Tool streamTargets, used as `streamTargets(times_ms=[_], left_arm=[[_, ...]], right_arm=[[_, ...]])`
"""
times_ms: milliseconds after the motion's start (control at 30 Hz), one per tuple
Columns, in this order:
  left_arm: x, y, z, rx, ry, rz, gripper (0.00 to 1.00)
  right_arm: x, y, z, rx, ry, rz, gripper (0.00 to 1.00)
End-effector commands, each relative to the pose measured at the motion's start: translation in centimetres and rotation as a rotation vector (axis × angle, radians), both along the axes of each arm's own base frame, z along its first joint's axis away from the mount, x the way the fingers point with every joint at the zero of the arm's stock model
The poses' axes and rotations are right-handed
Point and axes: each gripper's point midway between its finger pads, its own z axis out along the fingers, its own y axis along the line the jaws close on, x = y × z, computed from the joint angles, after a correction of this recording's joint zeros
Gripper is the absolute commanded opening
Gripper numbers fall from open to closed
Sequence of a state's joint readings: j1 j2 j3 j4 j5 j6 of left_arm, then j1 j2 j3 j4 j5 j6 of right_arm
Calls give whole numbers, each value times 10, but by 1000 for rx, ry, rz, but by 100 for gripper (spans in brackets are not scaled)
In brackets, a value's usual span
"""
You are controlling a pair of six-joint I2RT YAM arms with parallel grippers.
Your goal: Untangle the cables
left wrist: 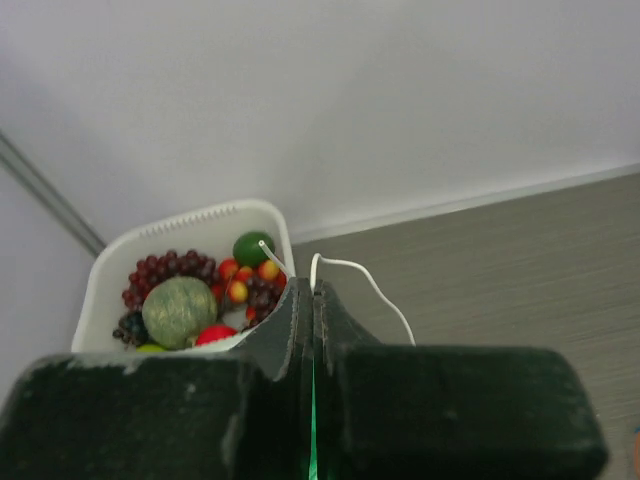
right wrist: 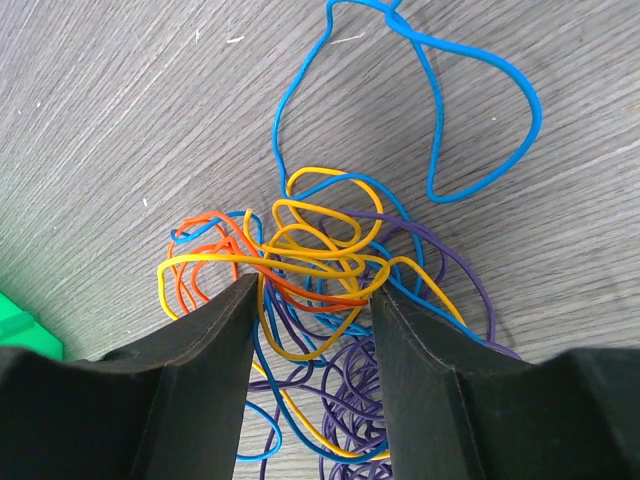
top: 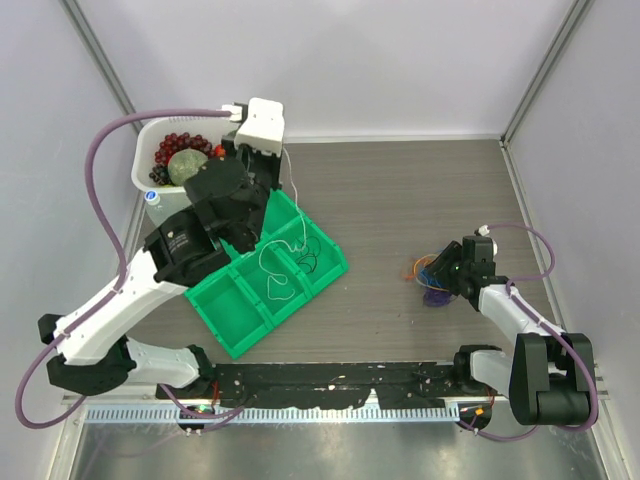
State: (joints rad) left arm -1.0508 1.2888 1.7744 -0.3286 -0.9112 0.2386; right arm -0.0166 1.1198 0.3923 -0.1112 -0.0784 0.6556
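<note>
A tangle of cables (top: 432, 282) lies on the table at the right. In the right wrist view it shows yellow (right wrist: 300, 212), orange (right wrist: 196, 224) and purple (right wrist: 352, 402) strands, with a blue loop (right wrist: 535, 110) spread out beyond them. My right gripper (right wrist: 312, 285) is open and low over the tangle, a finger on each side of the strands. My left gripper (left wrist: 307, 290) is shut on a white cable (left wrist: 375, 285). It is raised at the back left (top: 278, 150), and the white cable (top: 268, 262) hangs down into the green tray (top: 225, 322).
The green tray has several compartments and sits tilted at centre left, with a thin black cable (top: 312, 262) lying in it. A white bin (top: 148, 142) of grapes and other fruit stands in the back left corner, just beyond the left gripper. Walls close off three sides.
</note>
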Motion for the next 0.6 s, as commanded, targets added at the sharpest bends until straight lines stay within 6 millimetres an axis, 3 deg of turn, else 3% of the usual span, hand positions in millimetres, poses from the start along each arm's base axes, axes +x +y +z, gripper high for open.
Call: streamTargets(times_ms=[0,133,333,433,567], left_arm=[[-11,42,-61,-103,131,187,0],[-24,83,-104,-70,149,329,0],[-48,134,-96,-110,109,409,0],[-54,147,-102,-117,100,417,0],[-50,130,-124,-119,139,350,0]], right_arm=[[-7,1,-8,1,30,16,54],[-7,2,-8,6,28,23,54],[-6,4,-11,13,43,34,53],[-7,4,-12,13,44,32,53],[-7,4,-10,12,37,30,53]])
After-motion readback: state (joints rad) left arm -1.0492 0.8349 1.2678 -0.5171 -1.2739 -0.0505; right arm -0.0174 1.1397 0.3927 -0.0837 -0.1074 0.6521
